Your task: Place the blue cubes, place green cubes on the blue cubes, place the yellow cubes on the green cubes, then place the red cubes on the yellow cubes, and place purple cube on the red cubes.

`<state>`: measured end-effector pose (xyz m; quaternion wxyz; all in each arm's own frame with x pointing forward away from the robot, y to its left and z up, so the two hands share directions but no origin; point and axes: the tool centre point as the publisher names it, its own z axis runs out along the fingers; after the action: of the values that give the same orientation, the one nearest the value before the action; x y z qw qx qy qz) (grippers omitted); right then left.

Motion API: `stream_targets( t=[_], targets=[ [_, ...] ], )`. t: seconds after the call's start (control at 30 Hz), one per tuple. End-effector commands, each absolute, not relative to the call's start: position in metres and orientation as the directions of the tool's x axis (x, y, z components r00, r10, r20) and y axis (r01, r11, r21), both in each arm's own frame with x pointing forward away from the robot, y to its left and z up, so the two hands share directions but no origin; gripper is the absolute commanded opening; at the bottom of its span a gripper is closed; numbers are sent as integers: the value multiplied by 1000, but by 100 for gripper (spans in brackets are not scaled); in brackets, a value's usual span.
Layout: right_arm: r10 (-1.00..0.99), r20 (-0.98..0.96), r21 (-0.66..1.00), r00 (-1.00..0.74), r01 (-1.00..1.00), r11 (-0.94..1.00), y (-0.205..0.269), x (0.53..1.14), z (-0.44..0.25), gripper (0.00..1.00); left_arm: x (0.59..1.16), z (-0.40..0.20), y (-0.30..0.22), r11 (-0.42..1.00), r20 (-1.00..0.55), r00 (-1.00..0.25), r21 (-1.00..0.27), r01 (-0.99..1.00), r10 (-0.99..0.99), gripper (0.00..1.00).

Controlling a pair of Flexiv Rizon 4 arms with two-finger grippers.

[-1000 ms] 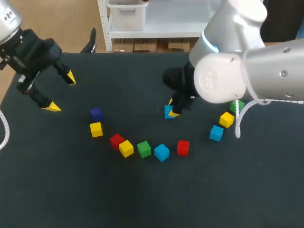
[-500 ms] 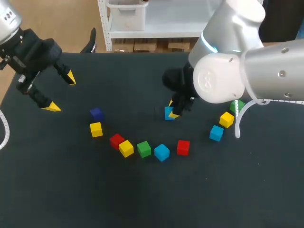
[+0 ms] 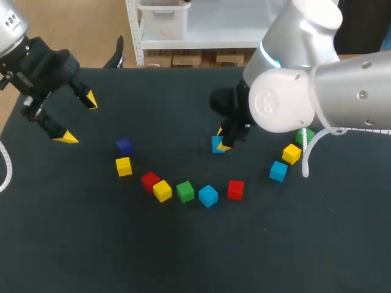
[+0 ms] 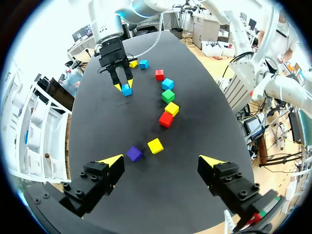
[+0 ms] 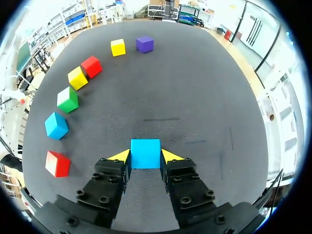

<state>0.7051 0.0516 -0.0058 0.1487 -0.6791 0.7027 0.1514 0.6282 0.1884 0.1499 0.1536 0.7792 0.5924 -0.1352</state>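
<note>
Light: bright and even, falling from above.
Shadows: faint and soft, close under the cubes (image 3: 208, 195) on the matte dark table (image 3: 183, 256).
Glare: mild sheen on the right arm (image 3: 287, 104).

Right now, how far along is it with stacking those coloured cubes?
Barely started: nothing is stacked yet. The right arm's fingers grip one blue cube low over the table. The left arm's fingers hang open, empty. The other cubes, including the purple cube, lie loose and single.
</note>
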Motion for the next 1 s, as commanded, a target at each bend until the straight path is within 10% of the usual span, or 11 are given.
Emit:
stream_targets(
  t=[0.03,1.0],
  targets=[
    [-908,-417,14,-35,-999,32,52,706,-6,0,629,150,188,-252,-390,262,78,965,883,100],
    [-909,-415,22,-36,-999,30,53,707,-10,15,629,150,188,-252,-390,262,78,965,883,100]
  ],
)
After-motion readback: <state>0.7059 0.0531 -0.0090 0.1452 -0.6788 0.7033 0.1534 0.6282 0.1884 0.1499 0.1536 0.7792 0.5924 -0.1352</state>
